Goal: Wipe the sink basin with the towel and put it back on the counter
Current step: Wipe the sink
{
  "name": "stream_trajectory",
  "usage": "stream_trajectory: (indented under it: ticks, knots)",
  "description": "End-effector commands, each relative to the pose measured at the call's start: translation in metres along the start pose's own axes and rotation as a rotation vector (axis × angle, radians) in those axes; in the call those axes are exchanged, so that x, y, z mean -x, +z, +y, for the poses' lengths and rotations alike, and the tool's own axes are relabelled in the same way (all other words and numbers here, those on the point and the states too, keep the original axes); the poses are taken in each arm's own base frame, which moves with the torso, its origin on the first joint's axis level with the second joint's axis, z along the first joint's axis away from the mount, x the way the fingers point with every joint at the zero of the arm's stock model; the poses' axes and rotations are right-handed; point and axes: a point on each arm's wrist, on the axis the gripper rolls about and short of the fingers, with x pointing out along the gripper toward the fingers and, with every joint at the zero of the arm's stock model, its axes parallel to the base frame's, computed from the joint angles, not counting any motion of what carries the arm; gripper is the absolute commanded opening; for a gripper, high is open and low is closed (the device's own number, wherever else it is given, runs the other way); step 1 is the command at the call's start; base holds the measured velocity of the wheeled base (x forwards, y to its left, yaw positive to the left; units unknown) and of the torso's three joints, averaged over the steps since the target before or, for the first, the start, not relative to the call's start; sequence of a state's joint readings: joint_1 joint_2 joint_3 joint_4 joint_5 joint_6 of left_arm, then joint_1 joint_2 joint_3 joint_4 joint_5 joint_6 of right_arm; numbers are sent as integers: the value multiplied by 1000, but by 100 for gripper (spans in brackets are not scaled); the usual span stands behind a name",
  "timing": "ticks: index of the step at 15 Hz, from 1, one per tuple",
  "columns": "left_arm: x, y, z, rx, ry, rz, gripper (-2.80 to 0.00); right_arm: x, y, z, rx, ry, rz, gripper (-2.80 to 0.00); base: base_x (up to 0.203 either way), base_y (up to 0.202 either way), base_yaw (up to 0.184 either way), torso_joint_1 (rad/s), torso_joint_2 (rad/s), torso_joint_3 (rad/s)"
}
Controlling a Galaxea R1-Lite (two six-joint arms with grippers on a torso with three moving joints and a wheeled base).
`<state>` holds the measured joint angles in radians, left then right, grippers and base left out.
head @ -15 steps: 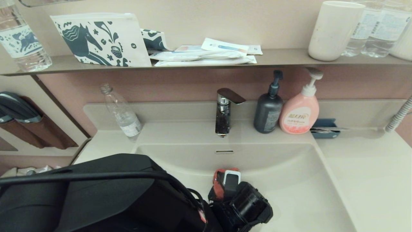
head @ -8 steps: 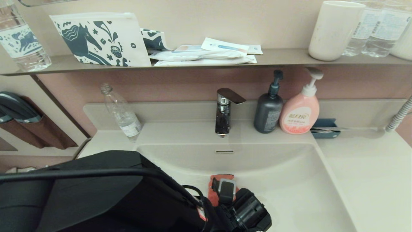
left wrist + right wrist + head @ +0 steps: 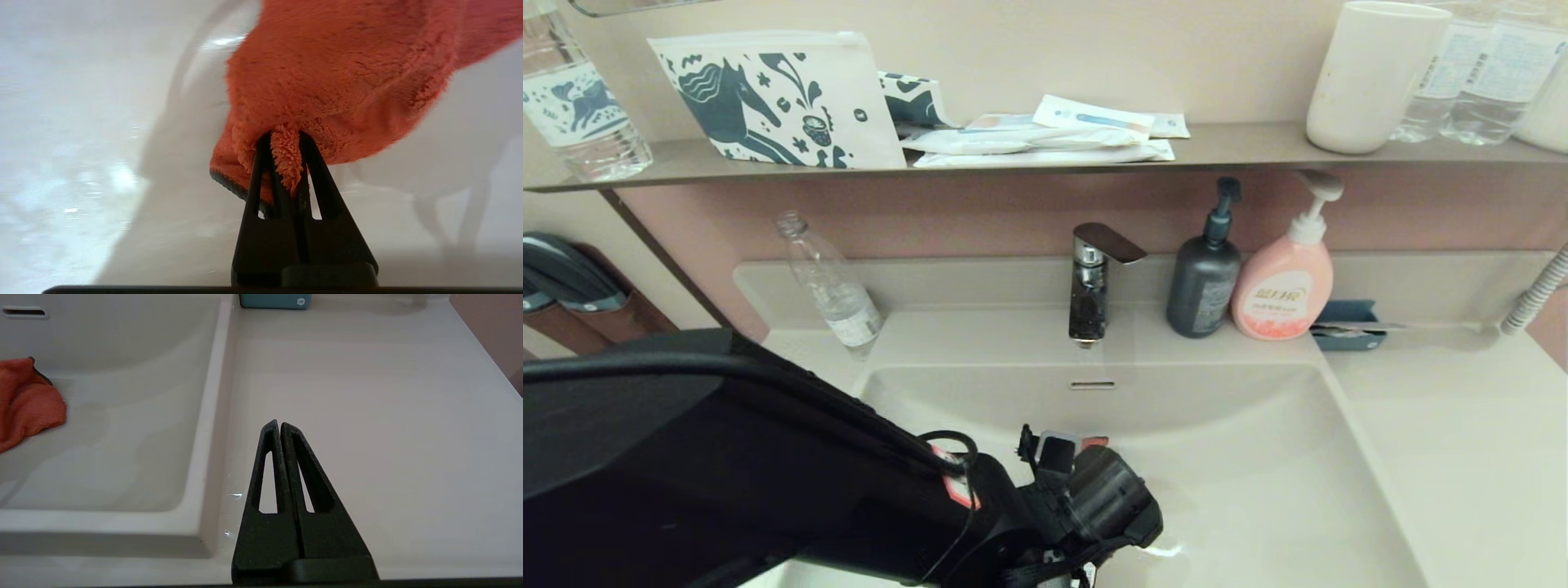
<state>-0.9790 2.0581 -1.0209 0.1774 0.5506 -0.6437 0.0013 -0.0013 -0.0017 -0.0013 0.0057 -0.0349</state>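
The orange-red towel (image 3: pixel 347 69) with its dark grey trim is pinched between the fingers of my left gripper (image 3: pixel 284 136), which is shut on a fold of it. The cloth is low over the glossy off-white sink basin (image 3: pixel 1258 457); I cannot tell whether it touches. In the head view my left wrist covers it, and only a red sliver of towel (image 3: pixel 1094 442) shows below the overflow slot (image 3: pixel 1092 385). My right gripper (image 3: pixel 280 424) is shut and empty over the counter (image 3: pixel 367 396) right of the basin, with the towel (image 3: pixel 24 400) off to its side.
A chrome faucet (image 3: pixel 1090 282), a dark pump bottle (image 3: pixel 1203 286), a pink pump bottle (image 3: pixel 1284 286) and a blue box (image 3: pixel 1347 325) line the back ledge. A clear bottle (image 3: pixel 833 286) leans at the back left. The brown-grey shelf (image 3: pixel 1241 147) holds a pouch, packets and a cup.
My left wrist has slid leftward across the basin, taking the towel with it. The arm now fills more of the lower left, and less of the cloth shows.
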Motion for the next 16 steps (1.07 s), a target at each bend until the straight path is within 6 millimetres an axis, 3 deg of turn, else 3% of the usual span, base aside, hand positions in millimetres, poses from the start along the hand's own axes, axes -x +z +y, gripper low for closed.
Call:
stream_trajectory:
  ticks: [1,8,12,16]
  knots:
    - [3,1,18,4,23,5,-280,0,0,0,-2,1,1,-280,0,0,0,0,0,0]
    - [-5,1,72,-56,76,-11,-280,0,0,0,-1,1,1,-280,0,0,0,0,0,0]
    - [-17,29,85,-4,65,-148,-280,0,0,0,-1,1,1,-280,0,0,0,0,0,0]
    - [-39,42,87,62,45,-232,-280,0,0,0,-1,1,1,-280,0,0,0,0,0,0]
